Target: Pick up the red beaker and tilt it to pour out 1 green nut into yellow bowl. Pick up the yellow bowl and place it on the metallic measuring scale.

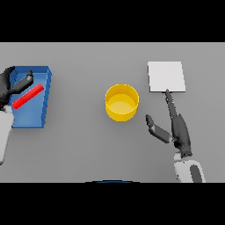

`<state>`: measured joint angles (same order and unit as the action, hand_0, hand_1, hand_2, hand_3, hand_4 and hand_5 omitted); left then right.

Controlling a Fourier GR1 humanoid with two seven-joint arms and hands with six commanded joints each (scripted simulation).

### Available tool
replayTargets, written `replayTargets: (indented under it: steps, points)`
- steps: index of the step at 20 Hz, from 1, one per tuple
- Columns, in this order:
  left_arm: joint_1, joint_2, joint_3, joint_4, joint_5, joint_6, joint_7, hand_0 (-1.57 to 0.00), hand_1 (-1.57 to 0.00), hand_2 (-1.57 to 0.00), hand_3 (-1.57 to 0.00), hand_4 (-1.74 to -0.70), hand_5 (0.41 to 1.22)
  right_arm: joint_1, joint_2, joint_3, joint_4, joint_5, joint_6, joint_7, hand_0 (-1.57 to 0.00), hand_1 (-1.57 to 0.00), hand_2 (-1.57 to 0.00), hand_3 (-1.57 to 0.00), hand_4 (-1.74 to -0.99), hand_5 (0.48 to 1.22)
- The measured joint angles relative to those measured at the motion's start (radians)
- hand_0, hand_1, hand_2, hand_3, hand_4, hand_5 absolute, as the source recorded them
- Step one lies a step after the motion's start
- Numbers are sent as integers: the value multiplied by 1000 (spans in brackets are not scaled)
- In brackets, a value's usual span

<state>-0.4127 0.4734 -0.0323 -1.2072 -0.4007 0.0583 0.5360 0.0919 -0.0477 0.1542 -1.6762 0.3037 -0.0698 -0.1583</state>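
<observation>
Dark left hand (11, 85) is open beside the red beaker (28, 96) in the blue tray (44, 101) at nine o'clock, probably light, rigid, slick, best gripped mid-length; right hand (178, 129) lies slack at four o'clock of the yellow bowl (121, 102), fingertip touching the metallic scale (166, 76).

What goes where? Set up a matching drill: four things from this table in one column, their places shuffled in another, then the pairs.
1. red beaker
2. yellow bowl
3. metallic measuring scale
4. right hand

A. table centre
B. far right of the table
C. inside the blue bin, at the left hand
D. right of the bowl, fingers straight, one reaching the scale's near edge

Pairs: 1-C, 2-A, 3-B, 4-D
</observation>
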Motion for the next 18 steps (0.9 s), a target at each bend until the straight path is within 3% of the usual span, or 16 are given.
replayTargets:
  steps: [3,4,5,7,10,12,13,18]
  points:
    - [-5,-13,2,26,-4,24,-35,-103,-85,-87,-82,-782,651,8,-14,2,-6,11,4,-8,1,1,1,1,-1020,640]
    - [-12,-4,8,26,-4,28,-41,-82,-67,-69,-65,-773,655,-2,-27,10,-1,31,11,27,1,1,1,1,-1014,666]
    - [-7,-2,6,9,-8,33,-57,-65,-54,-55,-52,-763,657,-12,-53,19,2,30,46,6,1,1,1,1,-1005,669]
    - [-11,-9,-3,0,-11,31,-46,-41,-34,-35,-33,-750,661,-99,-124,38,29,75,104,61,1,1,1,1,-1044,679]
    - [-11,-10,-4,-12,-6,30,-56,-21,-17,-17,-16,-740,668,-208,-237,91,60,172,193,92,1,1,1,1,-1122,674]
    - [-7,-9,-5,-7,-8,33,-67,-13,-10,-11,-10,-733,677,-271,-279,149,85,249,228,63,1,1,1,1,-1174,674]
    - [-3,-3,-4,-10,-8,30,-61,-10,-8,-8,-8,-733,680,-318,-301,171,97,277,257,75,1,1,1,1,-1192,677]
    - [-3,-4,-7,-6,-8,23,-44,-3,-2,-2,-2,-741,699,-480,-387,286,189,400,362,6,1,1,1,1,-1226,692]
